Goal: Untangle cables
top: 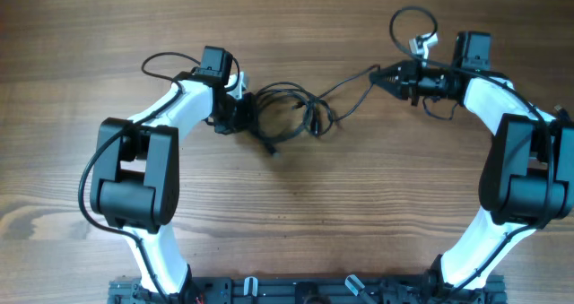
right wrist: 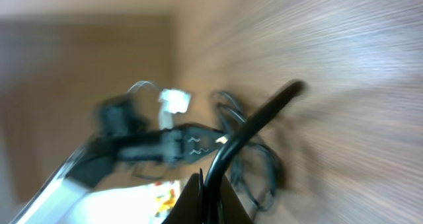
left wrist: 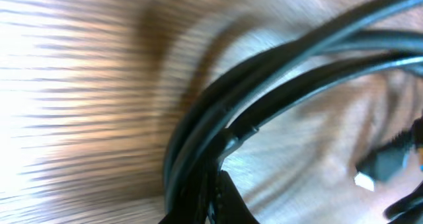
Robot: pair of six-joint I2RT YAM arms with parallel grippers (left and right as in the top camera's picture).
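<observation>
Closest to the left wrist camera, the left pincer [left wrist: 210,199] sits at the bottom edge of a badly smeared view. A bundle of black strands rises from it in an arc, so it appears clenched on the cables [left wrist: 264,102]. Just past that bundle, a small plug [left wrist: 383,163] with a pale tip lies on the bench [left wrist: 79,105].

In the right wrist view, also blurred, the right pincer [right wrist: 203,199] looks closed on a single cord. The cord climbs away from the dark fingertips toward the upper right. Behind it a loose coil of the cables rests on the wood.

From overhead, the left pincer [top: 235,116] bites the left edge of the knot. The cables [top: 289,111] are bunched in overlapping loops just beside it, near the middle of the bench [top: 296,214]. Two strands run out of the bunch up to the right pincer [top: 384,75], which stands well apart from the left one.

As a judgement, the work is at an early to middle stage. One cord is partly drawn out between the arms, but the main knot is still looped on itself and no cord lies fully free. The rest of the separating is still to do.
</observation>
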